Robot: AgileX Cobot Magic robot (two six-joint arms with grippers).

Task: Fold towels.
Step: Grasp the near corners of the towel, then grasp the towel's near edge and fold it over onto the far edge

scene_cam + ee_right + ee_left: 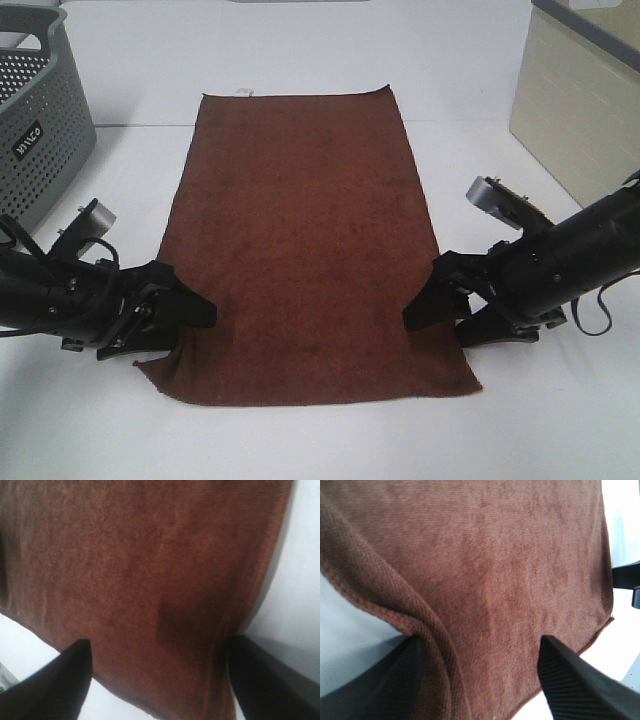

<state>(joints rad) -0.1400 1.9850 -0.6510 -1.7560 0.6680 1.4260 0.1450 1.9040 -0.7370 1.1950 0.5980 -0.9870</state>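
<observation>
On the white tabletop (300,445) in front of you, the rust-brown towel (300,240) lies spread flat. Its long sides run away from the robot, and its small white tag (243,93) is on the far short edge.

You have both arms low at the near end, one on each long side. Your left gripper (195,320) sits at the towel's left edge, close to the near corner, with its jaws spread wide. In the left wrist view its fingers (380,690) stand well apart. One appears tucked beneath a raised ripple of the hem and the other lies over the cloth, so nothing is pinched.

Your right gripper (432,318) mirrors it at the right edge. It is also released, and the right wrist view shows the towel's border lying in the broad gap between its fingers. You cannot tell from that view whether either pad touches the cloth.

Beside both grippers the towel's near corners look slightly rumpled.

A grey perforated basket (40,120) stands at the far left, well apart from the towel. A beige cabinet (570,110) stands at the far right.
</observation>
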